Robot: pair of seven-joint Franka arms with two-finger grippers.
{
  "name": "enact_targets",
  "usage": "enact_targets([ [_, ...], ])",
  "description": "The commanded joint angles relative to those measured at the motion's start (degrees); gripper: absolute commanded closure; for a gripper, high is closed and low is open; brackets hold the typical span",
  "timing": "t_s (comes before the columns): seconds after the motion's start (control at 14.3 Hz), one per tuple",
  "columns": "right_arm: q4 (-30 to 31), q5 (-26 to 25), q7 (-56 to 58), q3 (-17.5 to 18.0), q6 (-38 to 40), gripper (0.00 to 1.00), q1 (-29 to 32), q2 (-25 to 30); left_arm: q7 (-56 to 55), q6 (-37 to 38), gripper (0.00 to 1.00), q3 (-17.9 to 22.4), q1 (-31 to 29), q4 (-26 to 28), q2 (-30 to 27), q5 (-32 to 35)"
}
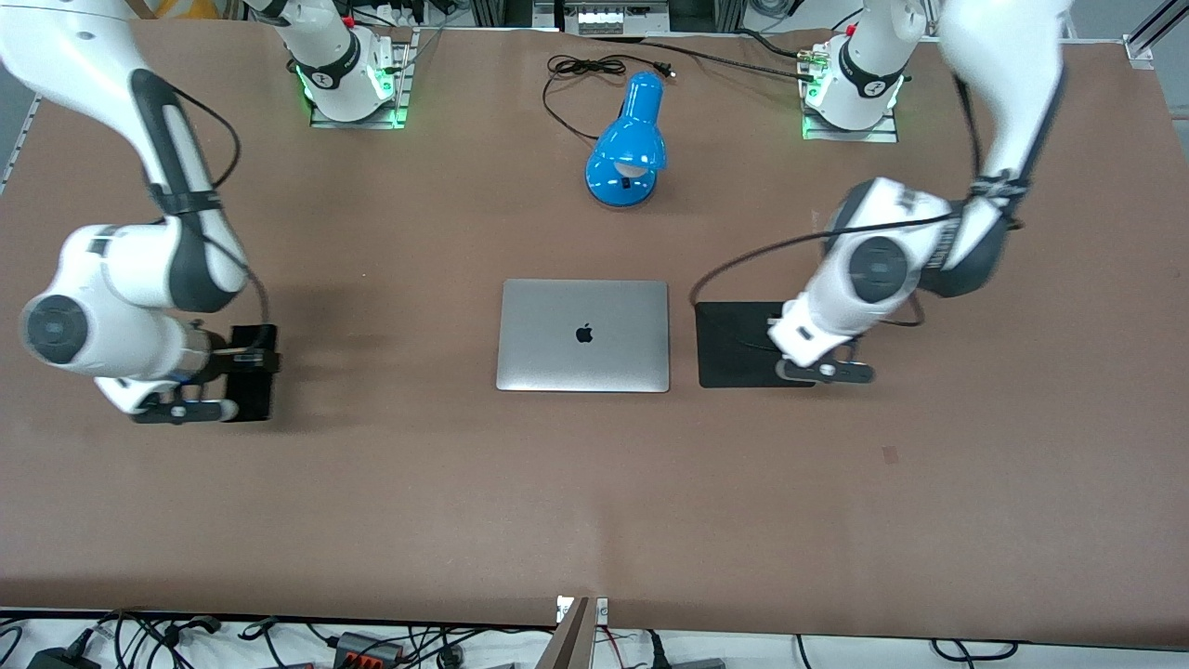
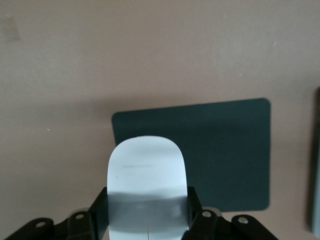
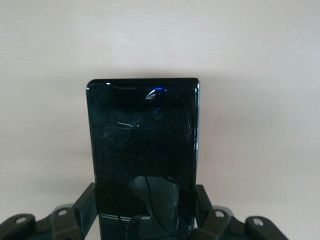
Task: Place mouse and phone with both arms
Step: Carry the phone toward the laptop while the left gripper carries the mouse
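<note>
The left gripper pinches the white mouse over the black pad beside the laptop. The right gripper pinches the black phone — held over bare desk toward the right arm's end.

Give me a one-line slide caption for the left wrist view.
Left gripper shut on the small white oval mouse, held over the black square pad on the brown table.
</note>
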State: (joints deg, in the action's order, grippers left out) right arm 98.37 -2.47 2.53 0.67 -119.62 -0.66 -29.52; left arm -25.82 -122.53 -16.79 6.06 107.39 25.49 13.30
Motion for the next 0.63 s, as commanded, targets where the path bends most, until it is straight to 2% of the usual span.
enact_targets([
  [0.0, -0.8, 0.2, -1.4, -0.4, 0.4, 0.71, -4.6, -1.0, -5.7, -5.7, 0.69, -0.2, 1.2, 2.6, 1.8, 4.2],
  [0.21, -0.8, 1.1, -5.3, -0.4, 0.4, 0.71, -8.2, -1.9, -11.1, -22.0, 0.69, 0.0, 1.0, 10.5, 2.4, 4.2],
  [0.35, -0.8, 4.4, -7.2, -0.4, -0.3, 0.71, -10.1, -3.0, -11.6, -25.6, 0.69, 0.1, 0.8, 11.5, 3.3, 4.2],
  [0.56, -0.8, 4.7, -12.7, -0.5, -1.8, 0.71, -14.9, -4.2, -11.6, -26.0, 0.67, 0.1, 0.5, 11.5, 4.2, 4.2],
])
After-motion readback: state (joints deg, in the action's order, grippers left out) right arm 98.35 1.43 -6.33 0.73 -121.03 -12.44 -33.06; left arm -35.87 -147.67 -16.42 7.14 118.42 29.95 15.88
